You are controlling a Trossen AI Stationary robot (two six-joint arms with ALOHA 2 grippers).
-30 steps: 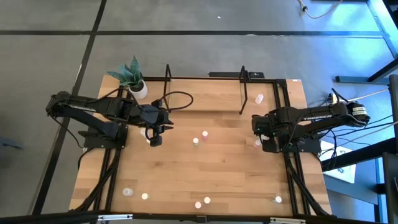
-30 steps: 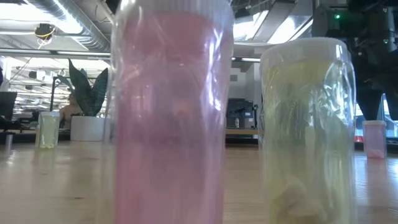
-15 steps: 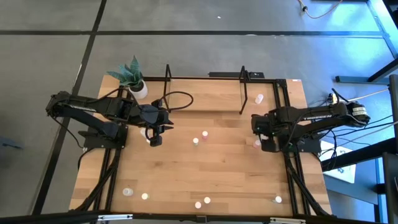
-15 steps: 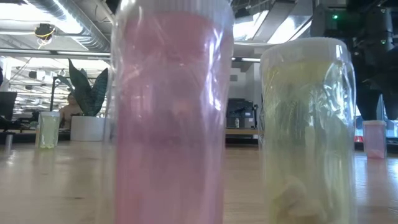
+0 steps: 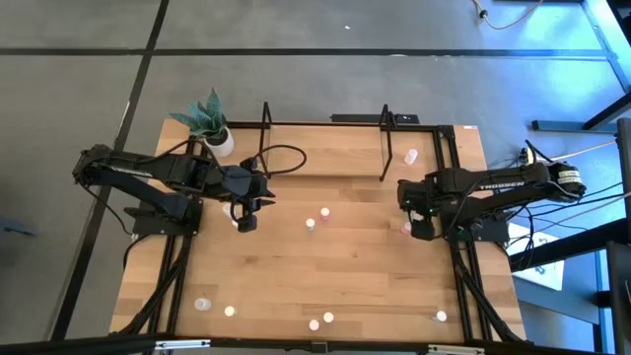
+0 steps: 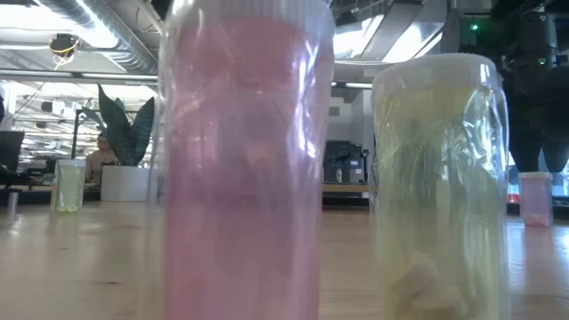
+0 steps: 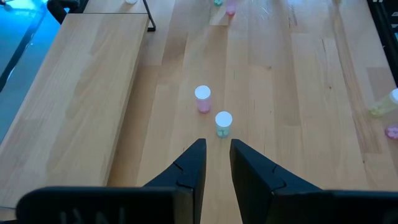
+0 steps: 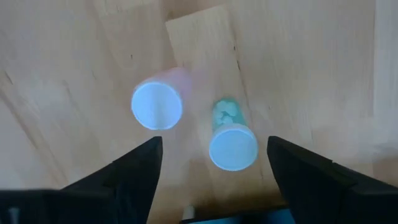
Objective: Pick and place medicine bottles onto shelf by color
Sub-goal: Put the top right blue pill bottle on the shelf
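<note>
Right gripper [image 8: 211, 162] hangs over two bottles near the table's right edge, one pink bottle [image 8: 157, 104] and one green bottle [image 8: 232, 144], both upright, only the green one between its wide-apart fingers, ungripped. Left gripper [image 7: 216, 163] has fingers nearly together, holding nothing; two more bottles stand just ahead. Shelf [image 5: 325, 148] sits at the far edge. Low view shows two close-up bottles and two farther back.

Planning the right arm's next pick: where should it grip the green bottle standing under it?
Grip the green bottle across its round body just under the white cap, descending from straight above; it stands upright between the open right gripper fingers, the pink bottle beside it.
</note>
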